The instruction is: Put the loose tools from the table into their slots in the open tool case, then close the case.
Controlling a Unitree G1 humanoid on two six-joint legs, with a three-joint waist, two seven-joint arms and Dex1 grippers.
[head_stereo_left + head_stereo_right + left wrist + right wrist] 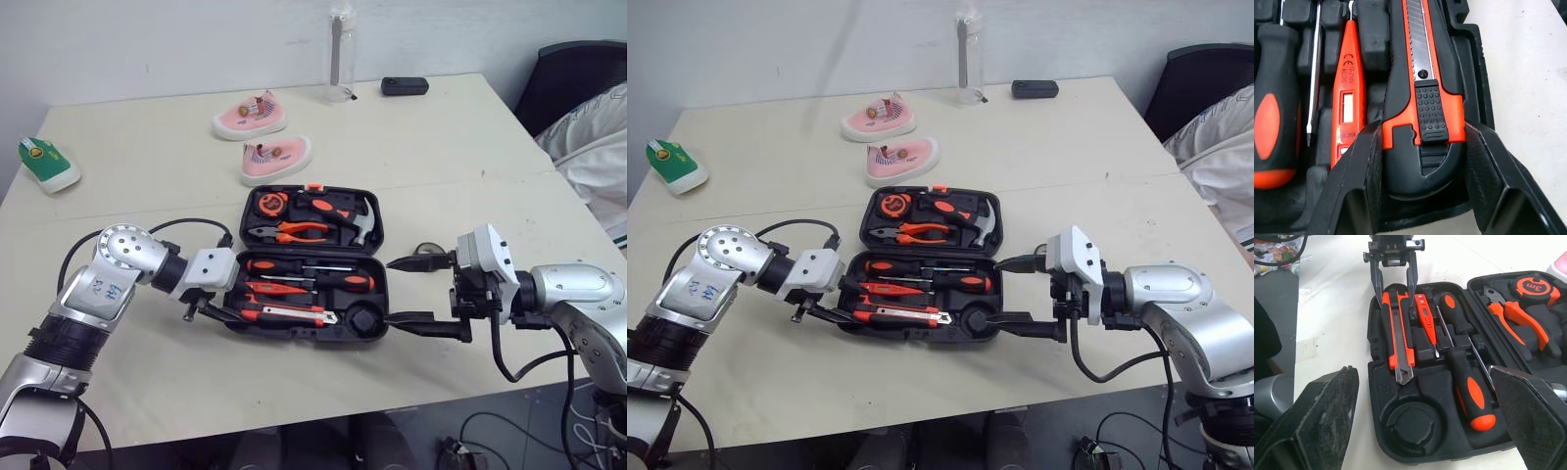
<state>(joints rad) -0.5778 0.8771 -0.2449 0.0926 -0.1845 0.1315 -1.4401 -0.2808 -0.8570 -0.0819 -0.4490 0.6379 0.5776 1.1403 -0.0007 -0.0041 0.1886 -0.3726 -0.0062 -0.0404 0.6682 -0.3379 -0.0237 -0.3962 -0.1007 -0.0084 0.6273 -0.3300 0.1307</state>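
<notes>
Left gripper (pixel 1395 289) is pinched on the knife (pixel 1398 333) butt, at the case (pixel 1376 431) front, lower centre of the frame. Right gripper (pixel 392 291) gapes wide. Knife's probably light, stiff, slick plastic.

Green shoe (pixel 47 164) at ten o'clock; pink shoe (pixel 251 115) and second pink shoe (pixel 275 158) at eleven; clear bottle (pixel 341 54) at twelve; black device (pixel 405 86) at one; chair (pixel 573 78) at two.

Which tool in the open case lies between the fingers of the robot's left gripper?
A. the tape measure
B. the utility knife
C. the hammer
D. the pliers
B: in the left wrist view the left gripper has its two fingers against either side of the handle end of the utility knife, which lies in its slot in the tool case.
</notes>
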